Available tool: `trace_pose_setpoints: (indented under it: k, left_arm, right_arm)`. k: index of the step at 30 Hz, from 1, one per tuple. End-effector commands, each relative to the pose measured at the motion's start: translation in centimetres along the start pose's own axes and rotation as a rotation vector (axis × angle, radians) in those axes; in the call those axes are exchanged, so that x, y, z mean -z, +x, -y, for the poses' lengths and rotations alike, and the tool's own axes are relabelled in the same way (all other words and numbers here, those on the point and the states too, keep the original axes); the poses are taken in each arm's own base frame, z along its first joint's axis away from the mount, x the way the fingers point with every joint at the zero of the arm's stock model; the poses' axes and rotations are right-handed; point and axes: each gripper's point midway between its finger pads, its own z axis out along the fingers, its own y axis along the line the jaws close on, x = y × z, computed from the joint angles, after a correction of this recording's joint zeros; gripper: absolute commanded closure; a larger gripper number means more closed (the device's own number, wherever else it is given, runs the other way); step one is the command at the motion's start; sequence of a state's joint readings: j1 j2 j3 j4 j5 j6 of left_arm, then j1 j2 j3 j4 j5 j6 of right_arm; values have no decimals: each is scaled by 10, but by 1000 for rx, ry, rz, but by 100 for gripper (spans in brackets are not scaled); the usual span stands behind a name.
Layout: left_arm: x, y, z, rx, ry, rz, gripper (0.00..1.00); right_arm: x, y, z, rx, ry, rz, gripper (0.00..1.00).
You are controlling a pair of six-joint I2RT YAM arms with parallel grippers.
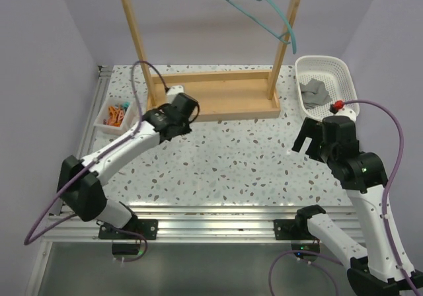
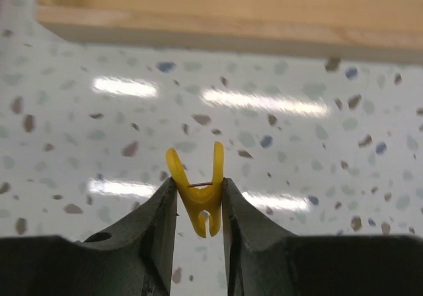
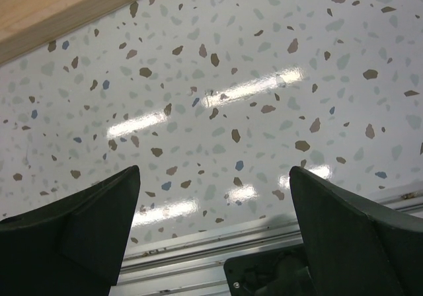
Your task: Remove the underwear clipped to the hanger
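Observation:
The teal hanger (image 1: 261, 8) hangs bare from the top of the wooden frame, tilted. The grey underwear (image 1: 315, 92) lies crumpled inside the white basket (image 1: 344, 71) at the back right. My left gripper (image 1: 177, 111) is low over the table in front of the frame's base. In its wrist view the left gripper (image 2: 199, 187) is shut on a yellow clothes peg (image 2: 198, 200), both fingers pressing its sides. My right gripper (image 1: 305, 141) hovers just in front of the basket. Seen from the right wrist, that gripper (image 3: 215, 177) is open wide with speckled tabletop, the aluminium rail and a black part between its fingers.
The wooden frame's flat base (image 1: 211, 94) lies across the back of the table, its two posts rising from it. A small white bin (image 1: 117, 115) with orange and blue pegs sits at the left edge. An aluminium rail (image 1: 211, 217) runs along the near edge.

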State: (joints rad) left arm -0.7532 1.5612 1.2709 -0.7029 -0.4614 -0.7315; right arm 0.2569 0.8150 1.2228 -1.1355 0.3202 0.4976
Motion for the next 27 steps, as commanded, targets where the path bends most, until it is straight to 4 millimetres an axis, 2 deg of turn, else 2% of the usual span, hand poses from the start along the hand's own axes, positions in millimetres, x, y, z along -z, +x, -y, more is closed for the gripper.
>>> trace_pose_setpoints:
  k: [1, 2, 4, 5, 8, 9, 10, 11, 13, 14, 15, 17, 18, 19, 20, 22, 24, 25, 27]
  left_arm:
    - [21, -43, -73, 21, -108, 106, 79]
    - [18, -55, -100, 59, -161, 117, 79]
    - [22, -70, -129, 54, -205, 138, 79]
    - [19, -79, -155, 88, -255, 143, 79]
    - [19, -101, -191, 92, -319, 174, 80]
    - [20, -115, -213, 134, -353, 200, 80]
    - [18, -121, -224, 129, -370, 202, 80]
    - [22, -135, -245, 169, -398, 229, 80]
    - [14, -143, -266, 176, -429, 221, 80]
    - [13, -146, -287, 206, -464, 219, 81]
    - [13, -158, -294, 222, -464, 242, 81]
    - [-3, -160, -315, 239, -486, 214, 81]
    - [-5, -170, -317, 244, -474, 230, 81]
    - [-19, -167, -321, 241, -480, 202, 80]
    - [-23, -171, -326, 247, -482, 208, 77]
    - [-34, -179, -328, 238, -473, 210, 68]
    - [-36, -192, -330, 246, -459, 237, 56]
    - [-38, -194, -331, 248, -457, 240, 41]
    - [-36, -205, -332, 254, -451, 267, 26]
  right_arm:
    - [-4, 2, -8, -13, -38, -4, 1]
    - [-5, 3, -10, -14, -43, -8, 1]
    - [-10, 6, -13, -13, -54, -22, 2]
    - [-11, 8, -15, -10, -62, -31, 1]
    - [-14, 10, -19, -7, -76, -47, 1]
    - [-14, 10, -20, -3, -80, -49, 1]
    - [-15, 11, -20, -5, -80, -52, 2]
    - [-15, 11, -22, -3, -86, -57, 1]
    - [-15, 12, -23, 2, -94, -62, 1]
    - [-15, 12, -24, 3, -95, -66, 1]
    - [-15, 12, -24, 2, -98, -70, 1]
    - [-14, 13, -25, 5, -102, -75, 1]
    - [-14, 14, -26, 6, -107, -77, 1]
    - [-14, 15, -26, 6, -110, -79, 1]
    - [-14, 16, -26, 6, -113, -82, 1]
    - [-14, 18, -27, 8, -119, -91, 1]
    - [-15, 20, -28, 9, -123, -98, 1]
    - [-15, 20, -28, 8, -125, -97, 1]
    - [-16, 21, -28, 11, -122, -99, 1]
